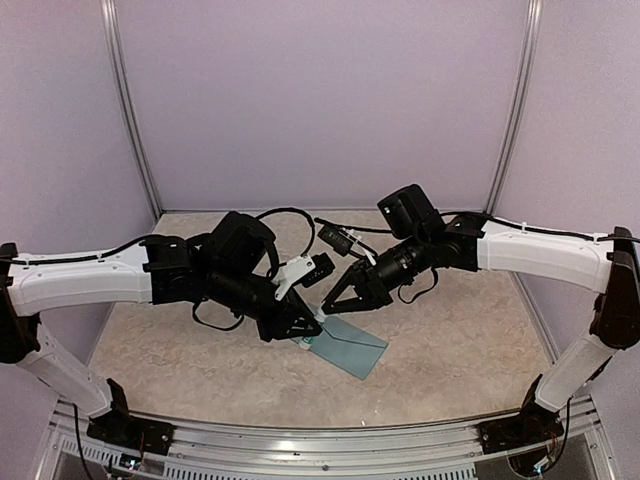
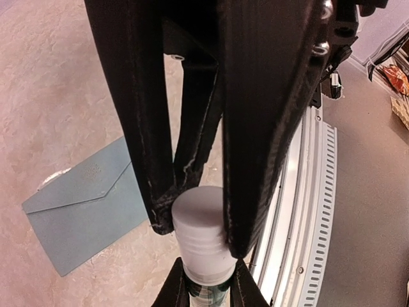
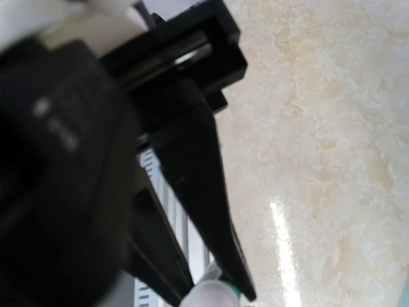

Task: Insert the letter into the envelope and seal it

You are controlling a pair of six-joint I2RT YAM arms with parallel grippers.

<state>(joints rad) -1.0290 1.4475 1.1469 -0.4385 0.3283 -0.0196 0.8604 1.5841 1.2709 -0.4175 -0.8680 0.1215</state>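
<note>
Near edge: metal rail (image 1: 320, 440). Just past it, mid-table (image 1: 450, 330), the envelope (image 1: 352, 346) lies flat, flap down, one corner toward the rail – its edges are free on the R side. Above its L end, L gripper (image 2: 198, 224) is clamped on the glue stick (image 2: 203, 256) body; R gripper (image 3: 216, 295) fingers pinch the stick's cap. Bare table beyond to the back wall.

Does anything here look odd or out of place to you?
Nothing looks spilled or damaged. The envelope lies flat, flap down. The one curious sight: both claws hold a single glue stick, the left claw on its body, the right claw on its white cap.
</note>
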